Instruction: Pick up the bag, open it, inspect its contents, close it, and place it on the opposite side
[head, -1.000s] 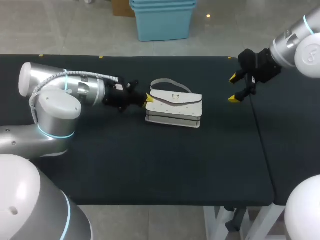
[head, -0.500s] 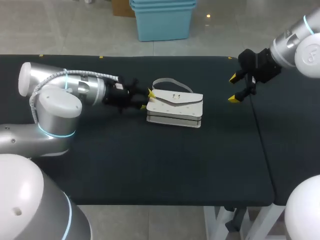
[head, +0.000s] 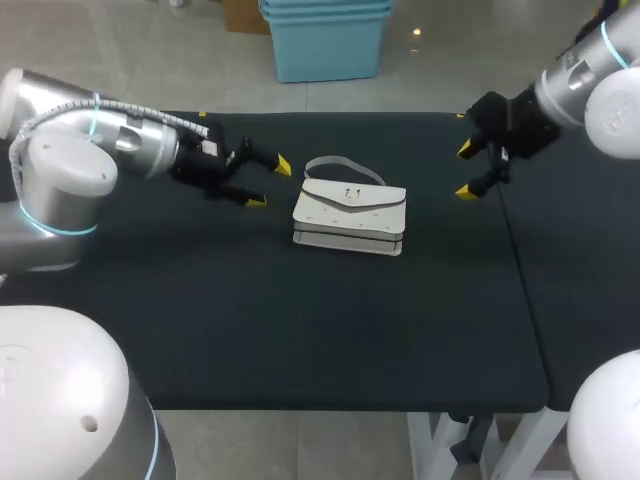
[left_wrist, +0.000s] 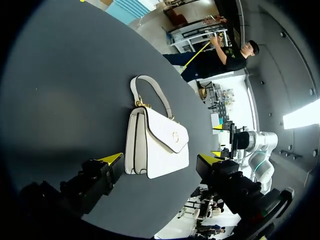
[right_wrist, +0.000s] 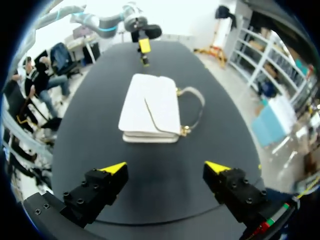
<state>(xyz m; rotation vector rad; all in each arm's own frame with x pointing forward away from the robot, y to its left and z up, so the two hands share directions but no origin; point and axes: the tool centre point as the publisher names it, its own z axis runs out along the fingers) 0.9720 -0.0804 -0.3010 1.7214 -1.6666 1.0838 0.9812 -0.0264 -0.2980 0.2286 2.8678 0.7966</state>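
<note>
white bag (head: 349, 215) flat on table (head: 300, 330), left gripper (head: 270, 183) near it, jaws apart

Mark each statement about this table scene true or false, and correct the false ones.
1. The white bag lies on the dark table with its flap closed. True.
2. The left arm's jaws are shut on the bag. False: they stand open, clear of the bag.
3. The right arm's jaws are open and hold nothing. True.
4. The bag's handle sits between the right arm's jaws. False: the handle lies on the table, apart from both arms' jaws.
</note>
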